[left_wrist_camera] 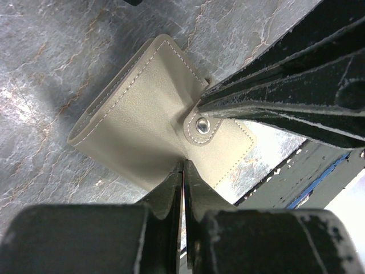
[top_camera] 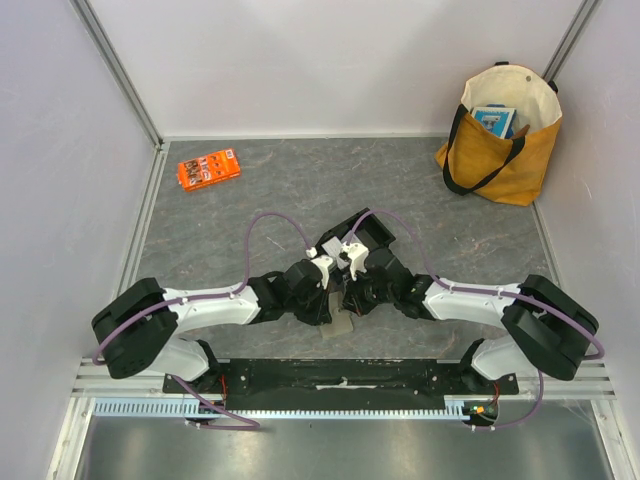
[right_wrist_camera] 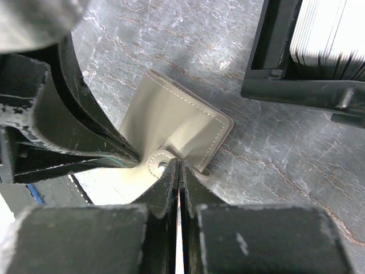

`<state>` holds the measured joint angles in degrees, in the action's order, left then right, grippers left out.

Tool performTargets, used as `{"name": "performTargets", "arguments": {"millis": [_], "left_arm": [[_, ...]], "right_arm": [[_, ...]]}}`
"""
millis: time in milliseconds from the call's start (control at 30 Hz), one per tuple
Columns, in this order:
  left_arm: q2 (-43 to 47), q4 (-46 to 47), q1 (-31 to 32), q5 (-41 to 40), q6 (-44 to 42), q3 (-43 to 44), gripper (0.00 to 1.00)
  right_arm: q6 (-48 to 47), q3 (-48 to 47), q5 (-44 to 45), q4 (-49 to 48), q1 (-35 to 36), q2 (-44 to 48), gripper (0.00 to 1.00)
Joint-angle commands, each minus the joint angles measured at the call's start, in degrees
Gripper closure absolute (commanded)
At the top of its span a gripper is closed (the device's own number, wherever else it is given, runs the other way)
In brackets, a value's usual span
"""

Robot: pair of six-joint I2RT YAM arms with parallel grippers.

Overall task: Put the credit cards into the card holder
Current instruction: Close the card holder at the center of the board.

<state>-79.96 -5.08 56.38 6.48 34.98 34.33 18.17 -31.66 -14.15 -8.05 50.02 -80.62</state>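
The card holder [left_wrist_camera: 142,117], a taupe stitched wallet piece, is held just above the grey table between both grippers. My left gripper [left_wrist_camera: 183,166] is shut on its left edge. My right gripper [right_wrist_camera: 179,165] is shut on the flap with the metal snap [left_wrist_camera: 201,123], and its fingers [left_wrist_camera: 268,97] come in from the right in the left wrist view. From above, the holder [top_camera: 341,322] shows under the two meeting grippers [top_camera: 338,292]. The credit cards [right_wrist_camera: 328,31] stand as a pale stack inside a black tray [right_wrist_camera: 296,91], apart from both grippers.
The black tray [top_camera: 368,232] sits just beyond the grippers. An orange packet [top_camera: 208,168] lies at the far left. A mustard tote bag [top_camera: 500,140] stands at the far right corner. A black rail [top_camera: 340,378] runs along the near edge between the arm bases.
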Motion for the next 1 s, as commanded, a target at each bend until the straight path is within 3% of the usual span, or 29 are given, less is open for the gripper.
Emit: {"name": "performTargets", "arguments": {"millis": [0, 967], "left_arm": [[-3.0, -0.8, 1.0, -0.5, -2.3, -0.1, 0.92], [-0.9, 0.2, 1.2, -3.1, 1.0, -1.6, 0.93]], "right_arm": [[-1.2, -2.4, -2.4, 0.8, -0.2, -0.7, 0.96], [0.7, 1.6, 0.7, 2.3, -0.1, -1.6, 0.96]]}}
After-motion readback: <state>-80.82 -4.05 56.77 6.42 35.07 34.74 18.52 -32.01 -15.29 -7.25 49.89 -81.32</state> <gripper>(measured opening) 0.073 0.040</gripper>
